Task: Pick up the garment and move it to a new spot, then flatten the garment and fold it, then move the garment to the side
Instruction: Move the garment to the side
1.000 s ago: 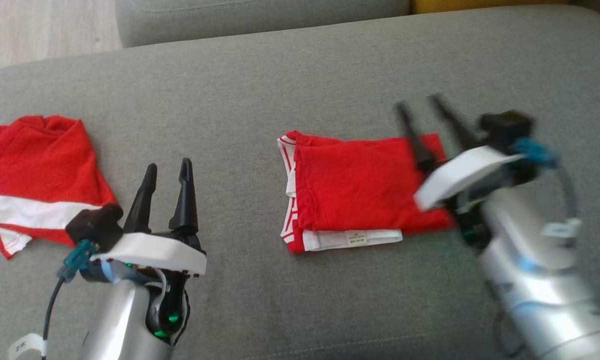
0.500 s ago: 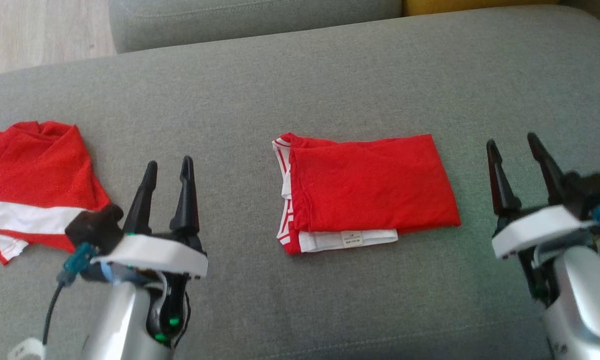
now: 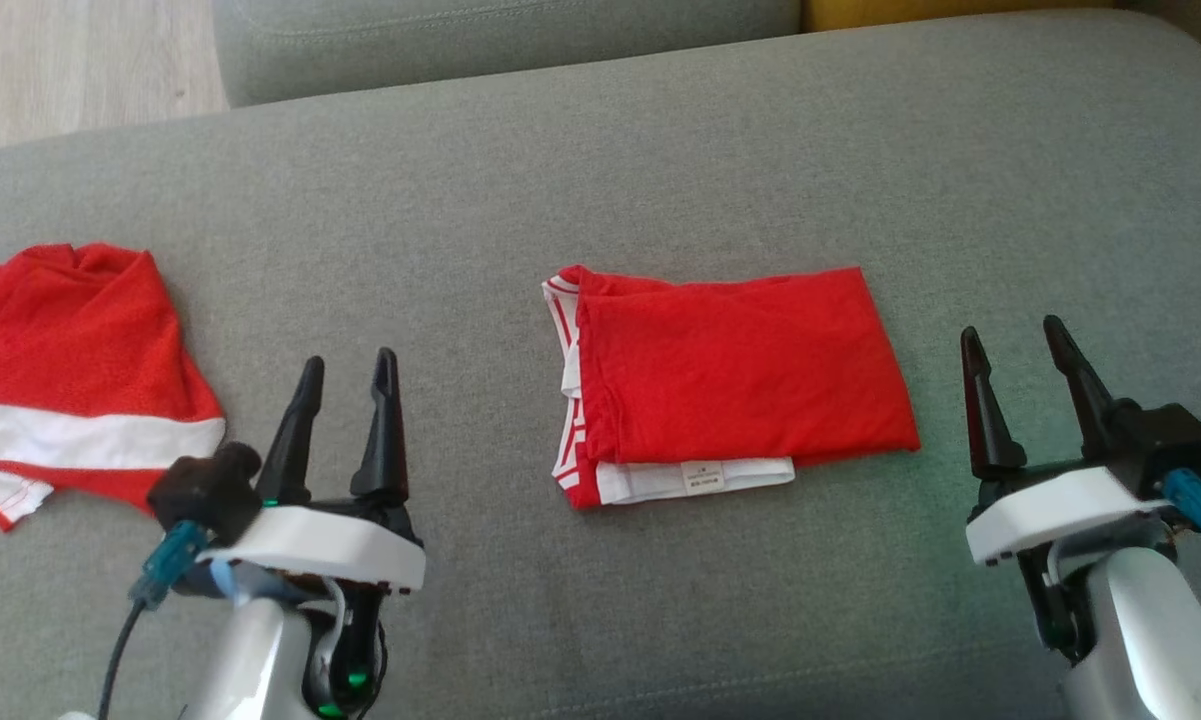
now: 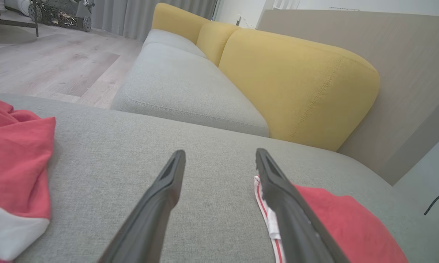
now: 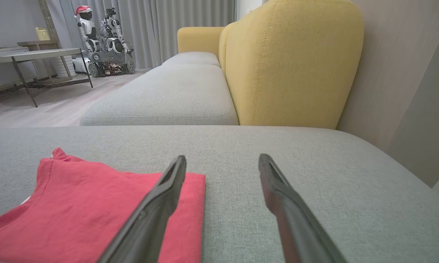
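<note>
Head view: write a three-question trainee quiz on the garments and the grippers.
1. True or false: the folded red garment lies flat on the grey cushion, touched by neither the left gripper nor the right gripper.
2. Multiple choice: the right gripper is A) shut on the folded red garment, B) open and empty, C) shut and empty.
3. Fill in: the crumpled red-and-white garment lies nearer the robot's ____ gripper.
Key: 1 true; 2 B; 3 left.
</note>
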You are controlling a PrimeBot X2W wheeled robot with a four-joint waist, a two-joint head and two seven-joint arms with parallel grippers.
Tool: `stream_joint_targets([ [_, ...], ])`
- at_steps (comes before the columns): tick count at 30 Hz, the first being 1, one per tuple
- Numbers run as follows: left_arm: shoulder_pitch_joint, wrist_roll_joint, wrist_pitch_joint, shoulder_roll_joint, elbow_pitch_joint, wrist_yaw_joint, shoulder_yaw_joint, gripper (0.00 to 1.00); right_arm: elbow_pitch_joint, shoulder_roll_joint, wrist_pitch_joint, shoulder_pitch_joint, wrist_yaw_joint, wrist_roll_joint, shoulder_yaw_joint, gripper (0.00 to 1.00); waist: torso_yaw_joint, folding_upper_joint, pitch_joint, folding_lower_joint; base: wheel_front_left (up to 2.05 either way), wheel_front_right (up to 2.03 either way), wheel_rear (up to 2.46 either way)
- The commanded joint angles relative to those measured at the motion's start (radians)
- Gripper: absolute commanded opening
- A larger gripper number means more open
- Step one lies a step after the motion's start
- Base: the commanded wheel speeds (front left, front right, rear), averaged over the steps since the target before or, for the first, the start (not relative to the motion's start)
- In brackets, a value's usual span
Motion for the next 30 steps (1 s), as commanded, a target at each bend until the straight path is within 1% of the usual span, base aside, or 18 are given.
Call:
stream_joint_targets([
  [1, -0.027, 0.002, -0.006, 0.007, -0.034, 0.001, 0.022, 1.0, -0.034, 0.002, 0.008, -0.022, 0.002, 0.001, 0.016, 1.0, 0.002, 0.0, 0.005, 0.0, 0.0, 0.0, 0.0],
  [8, -0.047, 0.005, -0.006, 0.007, -0.019, -0.004, 0.005, 1.0, 0.041, 0.02, 0.078, -0.068, 0.002, 0.061, 0.037, 1.0, 0.023, 0.0, 0.042, 0.0, 0.0, 0.0, 0.0],
  [10, -0.051, 0.006, -0.006, 0.007, -0.018, -0.005, 0.003, 1.0, 0.055, 0.022, 0.085, -0.076, 0.002, 0.067, 0.035, 1.0, 0.026, 0.0, 0.048, 0.0, 0.0, 0.0, 0.0],
  [19, -0.082, 0.013, -0.006, 0.007, -0.012, -0.011, 0.002, 1.0, 0.191, 0.047, 0.142, -0.159, 0.002, 0.112, 0.012, 1.0, 0.054, 0.0, 0.104, 0.0, 0.0, 0.0, 0.0],
  [24, -0.093, 0.017, -0.006, 0.007, -0.011, -0.014, 0.006, 1.0, 0.28, 0.066, 0.15, -0.199, 0.002, 0.118, 0.002, 1.0, 0.059, 0.0, 0.127, 0.0, 0.0, 0.0, 0.0],
  [29, -0.105, 0.022, -0.006, 0.007, -0.007, -0.016, 0.009, 1.0, 0.356, 0.08, 0.142, -0.229, 0.002, 0.132, 0.037, 1.0, 0.056, 0.0, 0.138, 0.0, 0.0, 0.0, 0.0],
  [30, -0.107, 0.023, -0.006, 0.007, -0.005, -0.016, 0.01, 1.0, 0.367, 0.082, 0.139, -0.234, 0.002, 0.135, 0.048, 0.42, 0.055, 0.0, 0.139, 0.0, 0.0, 0.0, 0.0],
])
